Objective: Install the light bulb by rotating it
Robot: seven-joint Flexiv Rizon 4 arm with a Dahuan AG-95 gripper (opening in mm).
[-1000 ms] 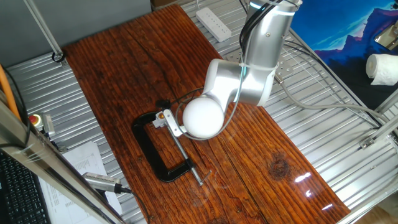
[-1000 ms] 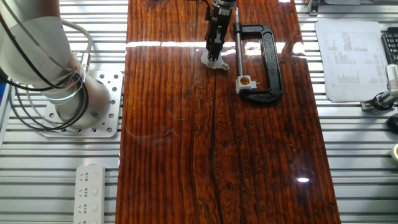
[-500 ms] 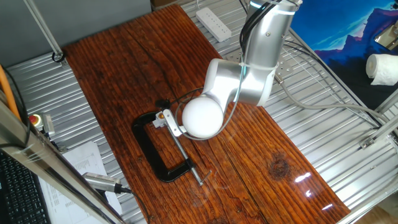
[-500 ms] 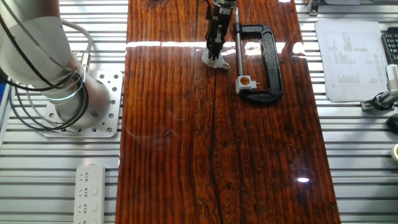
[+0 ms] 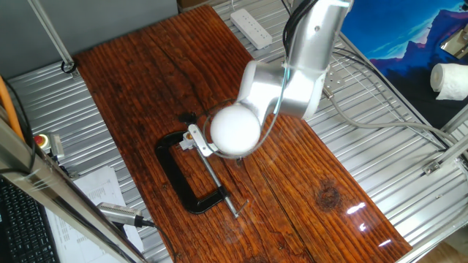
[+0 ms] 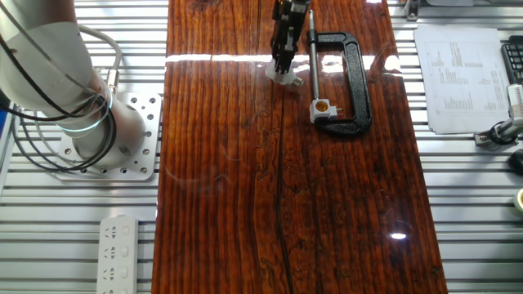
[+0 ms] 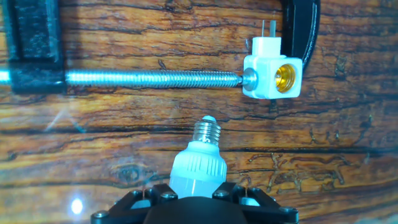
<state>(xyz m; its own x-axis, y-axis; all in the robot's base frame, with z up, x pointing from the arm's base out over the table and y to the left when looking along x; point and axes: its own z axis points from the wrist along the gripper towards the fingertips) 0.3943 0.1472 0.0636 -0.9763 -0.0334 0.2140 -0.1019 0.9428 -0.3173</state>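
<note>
In the hand view my gripper (image 7: 198, 190) is shut on the white light bulb (image 7: 199, 163), whose silvery screw base points away from me, up in the frame. The white socket block (image 7: 272, 76) with an orange centre sits ahead and to the right, pinched in a black C-clamp (image 7: 34, 45) by its threaded screw (image 7: 155, 78). The socket's opening faces up, not toward the bulb. In the other fixed view the gripper (image 6: 283, 67) holds the bulb (image 6: 284, 77) just left of the clamp's screw, short of the socket (image 6: 324, 107). In one fixed view the arm's round joint hides gripper and bulb; the socket (image 5: 194, 136) shows.
The C-clamp (image 6: 358, 82) lies flat on the wooden table top (image 6: 245, 204). The arm's base (image 6: 106, 131) stands left of the wood, with a power strip (image 6: 118, 253) nearby. Papers (image 6: 458, 77) lie to the right. A white roll (image 5: 450, 79) sits far off.
The arm has shifted up, carrying the bulb with it. The gripper's hold on the bulb is unchanged. Socket and clamp have not moved.
</note>
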